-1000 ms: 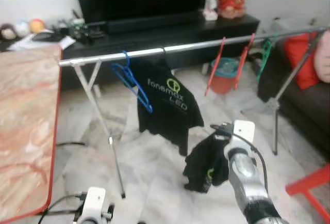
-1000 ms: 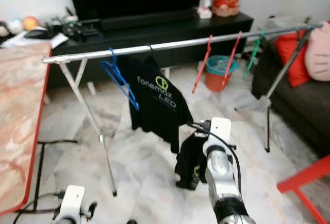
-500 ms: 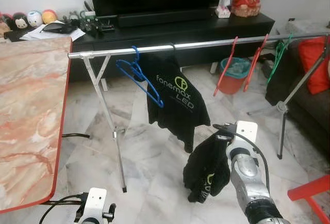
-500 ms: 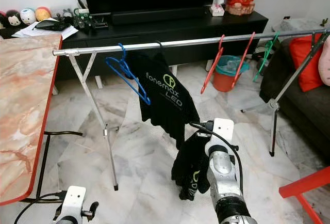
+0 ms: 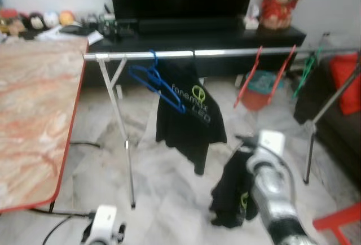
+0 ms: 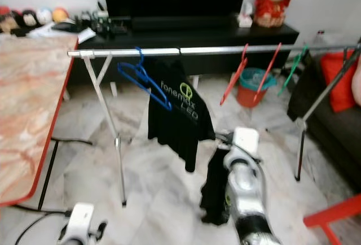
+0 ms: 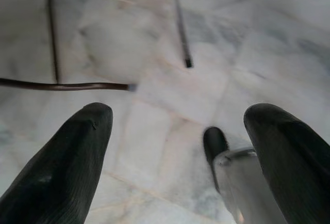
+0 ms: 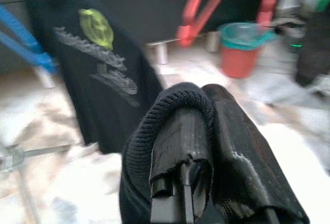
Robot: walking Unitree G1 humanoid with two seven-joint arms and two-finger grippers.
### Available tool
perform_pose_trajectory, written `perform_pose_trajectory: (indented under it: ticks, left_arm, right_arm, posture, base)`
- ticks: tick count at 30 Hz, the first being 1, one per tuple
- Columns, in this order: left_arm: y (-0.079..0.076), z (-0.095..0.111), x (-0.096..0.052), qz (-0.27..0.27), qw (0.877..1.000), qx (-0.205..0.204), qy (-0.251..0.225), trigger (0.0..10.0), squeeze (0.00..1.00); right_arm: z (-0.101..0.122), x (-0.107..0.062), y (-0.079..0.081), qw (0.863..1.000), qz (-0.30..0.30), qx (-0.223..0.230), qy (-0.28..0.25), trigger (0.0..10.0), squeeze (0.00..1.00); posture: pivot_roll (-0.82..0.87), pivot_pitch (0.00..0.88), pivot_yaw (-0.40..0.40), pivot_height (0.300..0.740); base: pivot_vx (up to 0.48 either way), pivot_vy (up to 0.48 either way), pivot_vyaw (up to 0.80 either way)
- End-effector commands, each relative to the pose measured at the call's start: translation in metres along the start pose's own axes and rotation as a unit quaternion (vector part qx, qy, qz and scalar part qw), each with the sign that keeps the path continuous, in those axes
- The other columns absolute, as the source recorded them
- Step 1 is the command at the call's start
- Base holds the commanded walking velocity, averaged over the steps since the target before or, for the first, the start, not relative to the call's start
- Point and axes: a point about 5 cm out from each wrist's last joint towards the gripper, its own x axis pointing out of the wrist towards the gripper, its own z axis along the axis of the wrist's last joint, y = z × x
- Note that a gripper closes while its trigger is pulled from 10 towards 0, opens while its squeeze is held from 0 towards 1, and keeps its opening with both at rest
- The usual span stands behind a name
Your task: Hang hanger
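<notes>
A steel rail runs across the room on crossed legs, in front of a black TV bench. On the rail hang a blue hanger, a black shirt with green and white print just beside it, two red hangers further to the robot's right, and a green hanger near the far end.

The right gripper is raised in front of the robot, lower than the rail and a little to the right of the hung shirt. Its two fingers are pressed together on a dark garment, whose ribbed collar wraps over the fingertips in the wrist view; the rest of the cloth hangs down toward the marble floor. Only cloth shows between the fingers. The garment is apart from the rail.

The left gripper hangs low by the robot's side, pointing at the floor, its fingers spread wide with nothing between them. Beneath it lie a dark metal tube of the table's leg frame and a black-tipped leg.

To the robot's left stands a marble-topped table with a red edge. A red bucket sits on the floor behind the red hangers, and a red figure stands on the bench.
</notes>
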Motion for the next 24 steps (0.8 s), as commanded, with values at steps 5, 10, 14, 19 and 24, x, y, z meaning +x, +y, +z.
perform_pose_trajectory:
  ticks: [5, 10, 14, 19, 24]
  left_arm:
    - [-0.007, 0.006, 0.001, -0.005, 1.000, -0.008, -0.012, 10.0, 0.00]
    - [-0.007, 0.010, 0.003, -0.004, 1.000, -0.010, -0.021, 10.0, 0.00]
    - [-0.007, 0.012, 0.003, -0.004, 1.000, -0.009, -0.025, 10.0, 0.00]
    - [-0.005, 0.034, 0.007, 0.000, 0.997, -0.022, -0.079, 10.0, 0.00]
    - [0.000, 0.064, 0.007, 0.006, 0.986, -0.043, -0.163, 10.0, 0.00]
  right_arm:
    - [0.002, 0.000, -0.018, 1.000, -0.025, -0.003, -0.005, 10.0, 0.00]
    - [0.002, 0.001, -0.018, 1.000, -0.025, -0.002, -0.006, 10.0, 0.00]
    - [0.002, 0.001, -0.019, 1.000, -0.025, -0.002, -0.005, 10.0, 0.00]
    - [0.002, 0.001, -0.020, 1.000, -0.028, 0.000, -0.005, 10.0, 0.00]
    - [0.002, 0.001, -0.021, 1.000, -0.030, 0.002, -0.006, 10.0, 0.00]
  posture:
    - [-0.01, 0.000, -0.031, 0.740]
    - [0.00, 0.000, -0.032, 0.740]
    - [-0.01, 0.000, -0.033, 0.740]
    - [-0.01, 0.000, -0.035, 0.740]
    - [-0.01, 0.000, -0.036, 0.740]
  base:
    - [0.000, -0.258, 0.00]
    - [0.000, 0.000, 0.00]
    - [0.000, 0.000, 0.00]
    - [0.000, 0.000, 0.00]
    - [0.000, 0.000, 0.00]
